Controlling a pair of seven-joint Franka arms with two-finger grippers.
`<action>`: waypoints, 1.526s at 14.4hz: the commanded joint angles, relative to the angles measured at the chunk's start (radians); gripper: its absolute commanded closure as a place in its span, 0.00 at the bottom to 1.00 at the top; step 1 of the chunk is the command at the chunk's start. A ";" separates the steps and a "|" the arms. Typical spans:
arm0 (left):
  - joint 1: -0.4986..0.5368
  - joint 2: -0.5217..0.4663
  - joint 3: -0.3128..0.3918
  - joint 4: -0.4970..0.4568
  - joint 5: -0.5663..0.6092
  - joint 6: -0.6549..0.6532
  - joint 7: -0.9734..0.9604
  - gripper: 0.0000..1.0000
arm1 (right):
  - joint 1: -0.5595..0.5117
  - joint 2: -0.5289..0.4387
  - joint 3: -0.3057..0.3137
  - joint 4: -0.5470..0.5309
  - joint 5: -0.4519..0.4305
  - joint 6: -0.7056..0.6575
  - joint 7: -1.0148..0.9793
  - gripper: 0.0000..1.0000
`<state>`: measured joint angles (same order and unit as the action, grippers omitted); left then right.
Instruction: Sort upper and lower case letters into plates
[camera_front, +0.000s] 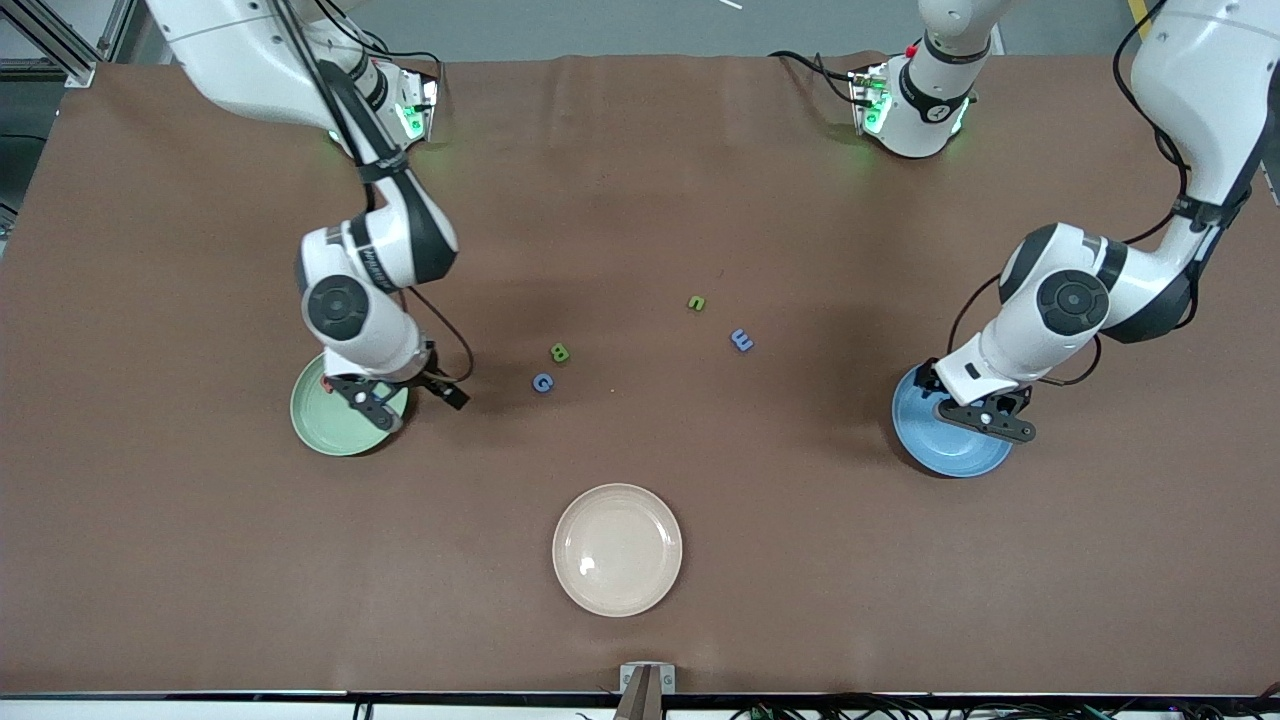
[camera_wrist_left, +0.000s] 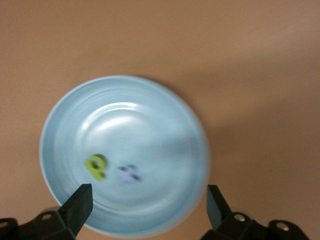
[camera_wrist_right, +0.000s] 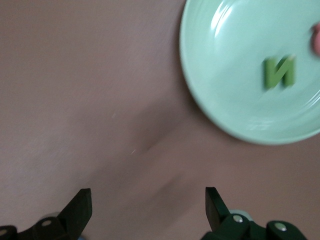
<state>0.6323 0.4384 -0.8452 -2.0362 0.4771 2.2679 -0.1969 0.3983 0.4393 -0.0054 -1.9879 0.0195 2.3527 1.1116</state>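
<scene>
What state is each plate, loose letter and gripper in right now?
Green plate: holds a green N.
Blue plate: holds a yellow-green letter and a pale purple letter.
Beige plate: empty.
Four letters: loose on the table.
Left gripper: open, empty, over the blue plate.
Right gripper: open, empty, by the green plate.

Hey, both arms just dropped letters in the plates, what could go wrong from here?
Four small letters lie loose mid-table, two close together; a pincer going for one may nudge its neighbour. The open left pincer hangs well above the round blue plate, so a sideways move should clear its rim. The cream-beige round plate, nearest the front camera, could wrongly receive a letter. The open right pincer hangs by the mint green plate.
</scene>
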 joint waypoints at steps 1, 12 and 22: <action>-0.005 -0.052 -0.125 0.100 -0.113 -0.227 -0.160 0.00 | 0.059 0.082 -0.011 0.095 0.016 -0.001 0.114 0.00; -0.238 0.092 -0.187 0.019 0.039 -0.067 -1.094 0.00 | 0.172 0.189 -0.011 0.132 0.037 0.143 0.260 0.06; -0.437 0.313 -0.034 0.036 0.387 0.039 -1.449 0.00 | 0.198 0.199 -0.011 0.130 0.037 0.143 0.296 0.76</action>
<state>0.1941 0.7470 -0.8804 -2.0129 0.8453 2.2853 -1.6318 0.5821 0.6326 -0.0078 -1.8522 0.0431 2.4970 1.3857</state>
